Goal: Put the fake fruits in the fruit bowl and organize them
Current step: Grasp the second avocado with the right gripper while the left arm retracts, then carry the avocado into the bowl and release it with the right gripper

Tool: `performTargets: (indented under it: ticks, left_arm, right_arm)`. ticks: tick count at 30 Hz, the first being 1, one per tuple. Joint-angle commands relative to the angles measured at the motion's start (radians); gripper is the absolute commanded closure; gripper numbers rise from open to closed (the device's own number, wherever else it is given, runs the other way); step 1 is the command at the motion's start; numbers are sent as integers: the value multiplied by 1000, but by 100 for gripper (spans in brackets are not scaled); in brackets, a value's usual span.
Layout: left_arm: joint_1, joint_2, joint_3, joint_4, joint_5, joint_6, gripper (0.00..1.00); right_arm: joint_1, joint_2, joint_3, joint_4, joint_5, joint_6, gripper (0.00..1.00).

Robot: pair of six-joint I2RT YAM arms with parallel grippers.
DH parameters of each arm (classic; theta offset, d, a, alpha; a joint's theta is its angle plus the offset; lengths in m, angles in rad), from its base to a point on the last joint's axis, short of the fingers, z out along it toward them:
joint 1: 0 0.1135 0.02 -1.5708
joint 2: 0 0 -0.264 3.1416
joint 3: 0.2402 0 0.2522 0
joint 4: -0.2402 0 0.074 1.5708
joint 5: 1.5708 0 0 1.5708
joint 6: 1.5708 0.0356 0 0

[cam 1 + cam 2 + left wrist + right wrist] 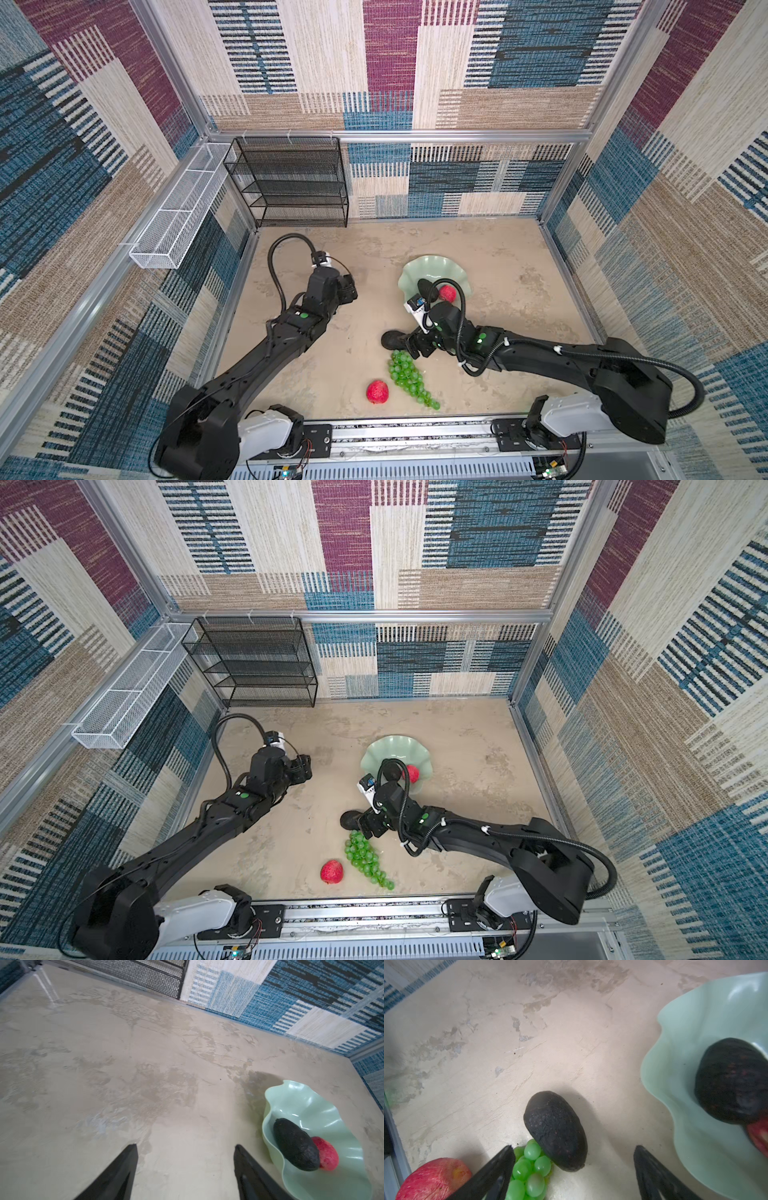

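The pale green fruit bowl [432, 268] [395, 746] sits right of centre, holding a dark avocado [296, 1147] with a red apple [328, 1157] beside it. A second avocado [390, 340] [556, 1130] lies on the table, touching the top of the green grapes [409, 376] [527, 1169]. Another apple [377, 392] [433, 1178] lies just left of the grapes. My right gripper [573, 1147] hovers open just short of the table avocado and over the grapes, gripping nothing. My left gripper [185, 1145] is open and empty over bare table, left of the bowl.
A black wire-mesh rack [291, 183] stands against the back wall at the left. A white mesh basket [178, 216] hangs on the left wall rail. Patterned walls enclose the beige table [498, 257] on three sides.
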Motion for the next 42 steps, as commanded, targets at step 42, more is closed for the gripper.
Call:
performTargets:
  ticks: [42]
  left_arm:
    - [60,-296,-194,-67,-63,-48,20]
  right_arm:
    - [11,269,168,62,24,64,48]
